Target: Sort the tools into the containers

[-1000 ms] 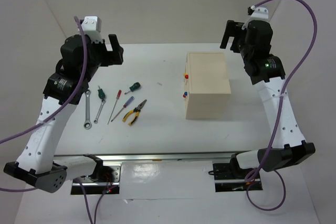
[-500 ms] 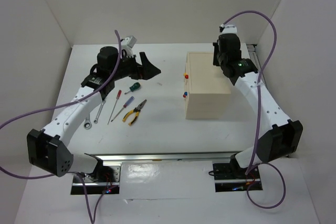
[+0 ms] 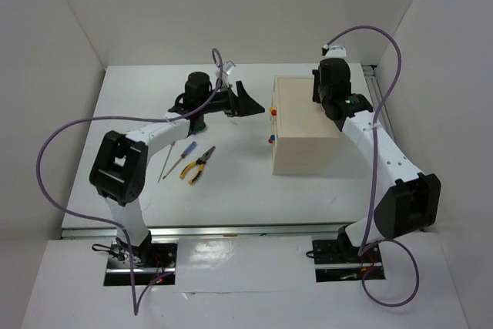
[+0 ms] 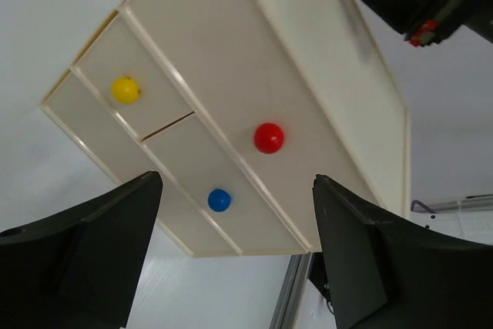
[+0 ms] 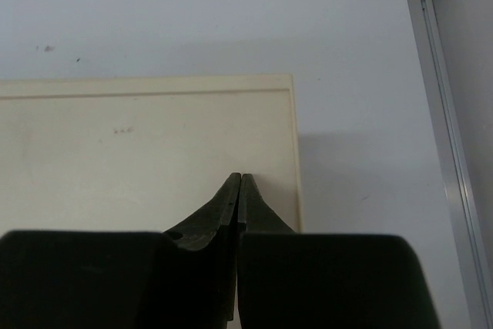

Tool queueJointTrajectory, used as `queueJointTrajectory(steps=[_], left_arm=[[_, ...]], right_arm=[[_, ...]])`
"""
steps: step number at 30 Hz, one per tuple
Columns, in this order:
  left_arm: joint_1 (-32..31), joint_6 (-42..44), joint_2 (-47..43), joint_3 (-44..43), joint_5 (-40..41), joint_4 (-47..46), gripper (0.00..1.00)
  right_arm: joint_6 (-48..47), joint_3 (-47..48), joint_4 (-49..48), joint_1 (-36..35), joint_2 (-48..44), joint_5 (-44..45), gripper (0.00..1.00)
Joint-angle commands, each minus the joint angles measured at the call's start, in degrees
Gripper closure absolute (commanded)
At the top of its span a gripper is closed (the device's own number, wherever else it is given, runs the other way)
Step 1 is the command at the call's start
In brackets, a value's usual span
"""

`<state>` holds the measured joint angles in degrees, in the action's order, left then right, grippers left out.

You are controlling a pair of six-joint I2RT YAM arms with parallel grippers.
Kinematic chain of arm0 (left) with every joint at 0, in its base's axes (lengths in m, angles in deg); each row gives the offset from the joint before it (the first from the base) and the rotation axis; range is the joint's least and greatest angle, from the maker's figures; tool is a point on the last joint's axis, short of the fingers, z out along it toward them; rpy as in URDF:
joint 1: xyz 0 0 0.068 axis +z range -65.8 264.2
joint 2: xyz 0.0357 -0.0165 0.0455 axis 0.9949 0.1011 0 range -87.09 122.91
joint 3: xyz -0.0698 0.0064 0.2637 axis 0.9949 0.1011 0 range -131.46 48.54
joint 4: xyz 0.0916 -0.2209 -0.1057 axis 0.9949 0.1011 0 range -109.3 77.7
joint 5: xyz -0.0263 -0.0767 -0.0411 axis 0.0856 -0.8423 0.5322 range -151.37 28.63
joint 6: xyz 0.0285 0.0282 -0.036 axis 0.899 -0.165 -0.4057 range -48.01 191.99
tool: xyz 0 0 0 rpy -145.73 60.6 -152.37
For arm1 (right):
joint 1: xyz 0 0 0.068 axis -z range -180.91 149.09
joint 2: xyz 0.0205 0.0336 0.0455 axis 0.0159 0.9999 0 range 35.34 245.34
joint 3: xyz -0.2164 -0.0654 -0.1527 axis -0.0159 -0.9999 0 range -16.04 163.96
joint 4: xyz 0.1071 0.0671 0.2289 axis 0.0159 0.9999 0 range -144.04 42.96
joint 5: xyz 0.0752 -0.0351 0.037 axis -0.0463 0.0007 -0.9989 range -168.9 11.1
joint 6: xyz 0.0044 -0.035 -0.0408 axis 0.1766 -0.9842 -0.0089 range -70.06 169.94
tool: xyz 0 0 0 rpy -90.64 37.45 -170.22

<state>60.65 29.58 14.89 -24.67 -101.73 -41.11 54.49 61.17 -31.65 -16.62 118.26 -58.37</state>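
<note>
The beige box [image 3: 306,125] stands right of centre, and its drawers [image 4: 185,152] are all pushed in. Their fronts carry a yellow knob [image 4: 125,89], a red knob [image 4: 269,138] and a blue knob [image 4: 219,200]. My left gripper [image 4: 237,182] is open wide, facing those fronts a short way off and touching nothing. My right gripper [image 5: 241,178] is shut on nothing, its tips just over the box top [image 5: 139,144] near the back edge. Yellow-black pliers [image 3: 198,165] and a purple-handled screwdriver [image 3: 188,149] lie on the table left of the box.
The shaft of another screwdriver [image 3: 165,166] shows beside the left arm [image 3: 158,130], which stretches across the tool area and covers part of it. A metal rail [image 5: 443,113] runs along the table's right side. White walls enclose the table.
The left arm swung right from above the tools to the box's drawer fronts. The right gripper closed and dropped onto the box top.
</note>
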Motion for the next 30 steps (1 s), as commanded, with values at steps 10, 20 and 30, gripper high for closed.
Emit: queueJointTrajectory(steps=[10, 20, 30], left_arm=[[-0.36, -24.62, 14.48, -0.44, -13.69, -39.6, 0.24], [-1.67, -24.65, 15.8, -6.33, -14.31, -31.3, 0.28], [-2.29, -23.59, 19.75, -8.88, -12.99, -26.81, 0.53]], right_arm=[[0.54, -2.5, -0.6, -0.29, -3.9, -0.14, 0.99], [0.54, -3.03, 0.02, -0.82, -4.42, -0.67, 1.0], [1.07, -2.41, 0.72, -0.82, -4.96, -0.67, 1.0]])
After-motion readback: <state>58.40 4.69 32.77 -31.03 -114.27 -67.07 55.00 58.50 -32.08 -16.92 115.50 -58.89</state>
